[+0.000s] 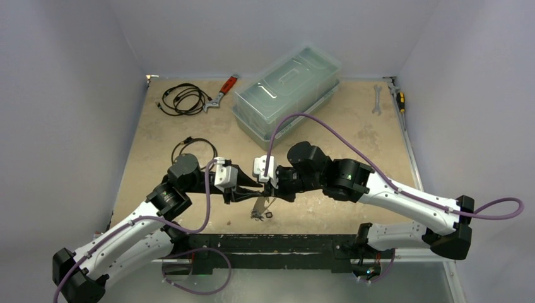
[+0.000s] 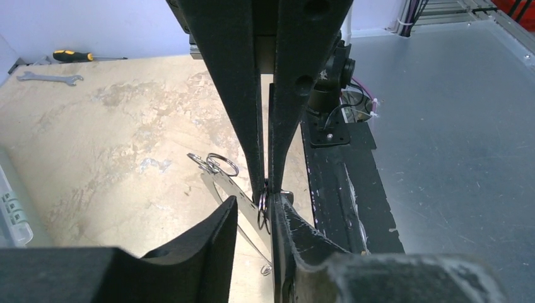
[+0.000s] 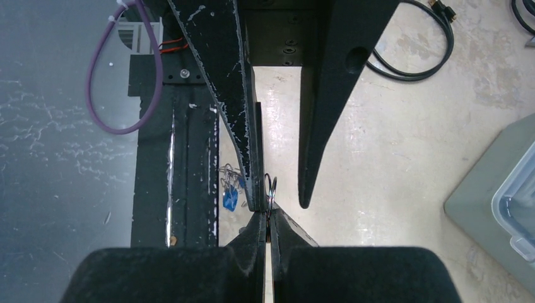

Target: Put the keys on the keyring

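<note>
My two grippers meet tip to tip above the table's front middle. The right gripper [image 3: 268, 213] is shut on a small metal ring [image 3: 270, 189] that sticks out past its tips. The left gripper [image 3: 279, 203] stands open around that ring, which lies against one of its fingers [image 2: 296, 243]. The keyring [image 2: 236, 199], a pale flat strip, hangs slanting below the ring down to the table [image 1: 258, 206]; what holds it is hidden. Keys with a blue tag [image 3: 230, 197] lie bunched on the table under the grippers, near the front rail.
A clear lidded plastic box [image 1: 287, 88] sits at the back centre. Black cable coils [image 1: 186, 98] and a red-handled adjustable wrench lie back left, another cable [image 1: 192, 148] by the left arm. A wrench [image 1: 376, 100] and screwdriver [image 1: 399, 98] lie back right. The black front rail [image 1: 271, 243] runs close by.
</note>
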`<state>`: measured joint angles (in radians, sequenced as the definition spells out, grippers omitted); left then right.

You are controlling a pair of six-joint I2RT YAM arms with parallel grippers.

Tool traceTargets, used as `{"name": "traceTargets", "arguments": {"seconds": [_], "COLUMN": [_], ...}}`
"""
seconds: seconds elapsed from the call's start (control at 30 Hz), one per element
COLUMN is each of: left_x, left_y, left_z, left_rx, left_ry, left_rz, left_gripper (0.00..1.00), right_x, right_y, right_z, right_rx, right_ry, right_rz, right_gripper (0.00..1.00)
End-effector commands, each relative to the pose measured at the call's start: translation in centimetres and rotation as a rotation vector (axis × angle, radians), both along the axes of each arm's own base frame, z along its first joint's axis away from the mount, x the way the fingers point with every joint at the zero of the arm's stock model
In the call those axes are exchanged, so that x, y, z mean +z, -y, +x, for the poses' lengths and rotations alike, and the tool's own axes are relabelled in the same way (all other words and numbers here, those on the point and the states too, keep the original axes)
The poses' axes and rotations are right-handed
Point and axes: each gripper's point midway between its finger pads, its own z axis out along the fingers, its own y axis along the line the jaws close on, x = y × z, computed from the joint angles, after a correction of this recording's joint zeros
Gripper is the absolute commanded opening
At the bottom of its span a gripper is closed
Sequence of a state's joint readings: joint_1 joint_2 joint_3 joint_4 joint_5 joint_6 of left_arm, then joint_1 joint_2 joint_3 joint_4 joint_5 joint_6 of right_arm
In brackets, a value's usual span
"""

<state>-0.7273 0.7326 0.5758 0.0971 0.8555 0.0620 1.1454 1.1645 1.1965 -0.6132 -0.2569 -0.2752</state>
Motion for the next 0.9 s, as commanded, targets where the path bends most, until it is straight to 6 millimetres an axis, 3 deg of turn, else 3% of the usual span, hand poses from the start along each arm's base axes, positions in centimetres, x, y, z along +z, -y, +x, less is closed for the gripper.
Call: {"name": "traceTargets", "arguments": {"seconds": [0.0, 0.33, 0.47, 0.67, 0.87], "left_x": [1.0, 1.6, 1.9, 2.3, 2.4], "left_y": [0.1, 0.0, -0.1, -0.3, -0.3], "left_z": [0.2, 0.2, 0.0, -0.3, -0.5], "left_rx": [0.012, 0.019, 0.016, 0.011, -0.002], "left_ry": [0.016, 0.025, 0.029, 0.038, 0.034], "left_rz": [-0.023, -0.036, -0.045, -0.056, -0.056], "left_gripper": [0.26, 0.17, 0.28, 0.34, 0.24], "right_x": [3.7, 3.3, 3.2, 3.1, 3.2], "right_y": [-1.1, -1.3, -1.4, -1.4, -1.4], "right_z": [-0.6, -0.6, -0.6, -0.5, -0.5], "right_rx": [0.056, 0.062, 0.061, 0.059, 0.055], "right_ry": [0.042, 0.034, 0.033, 0.035, 0.036], "right_rz": [0.128, 0.120, 0.119, 0.117, 0.120], "right_gripper": [0.00, 0.00, 0.00, 0.00, 0.00]}}
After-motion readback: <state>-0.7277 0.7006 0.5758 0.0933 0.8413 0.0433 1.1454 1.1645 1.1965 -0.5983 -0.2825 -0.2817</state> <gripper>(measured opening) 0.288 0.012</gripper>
